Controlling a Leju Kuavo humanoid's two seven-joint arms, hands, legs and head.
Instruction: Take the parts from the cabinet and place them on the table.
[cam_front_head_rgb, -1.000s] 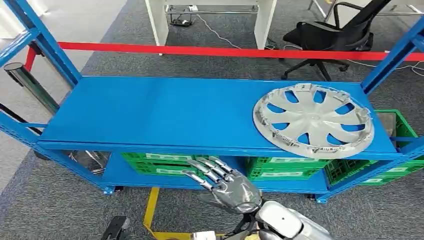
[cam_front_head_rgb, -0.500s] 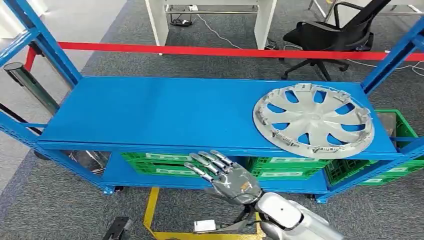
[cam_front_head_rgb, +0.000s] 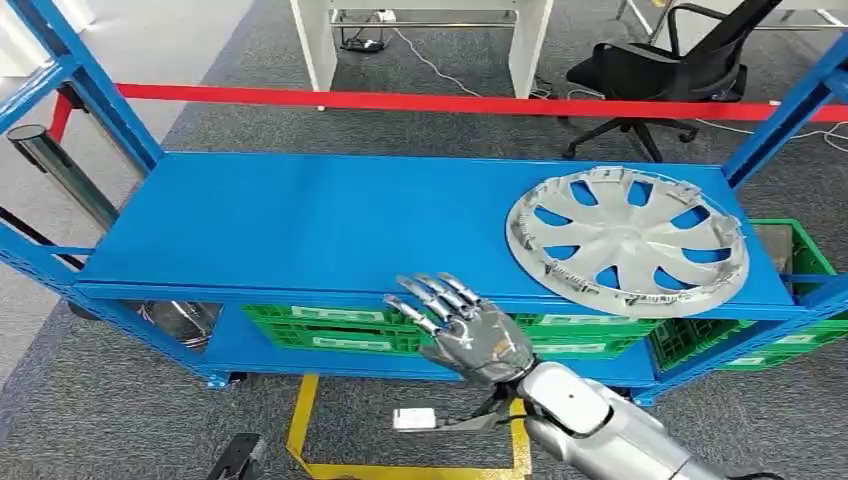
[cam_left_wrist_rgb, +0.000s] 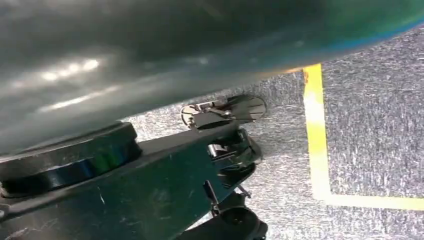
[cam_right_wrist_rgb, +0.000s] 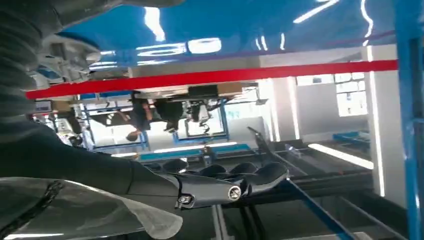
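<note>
Reach phase: right hand (cam_front_head_rgb: 478, 335) is empty, fingers (cam_front_head_rgb: 432, 297) spread, at the shelf's (cam_front_head_rgb: 300, 220) front edge near its middle. Hubcap (cam_front_head_rgb: 627, 241) lies flat, face down, at the right end; round, no long axis. Next move likely goes right to the rim. Left hand's state: cannot tell.

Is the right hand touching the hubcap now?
Apart. In the head view, the right hand is at the shelf's front edge, and bare blue shelf separates it from the hubcap.
</note>
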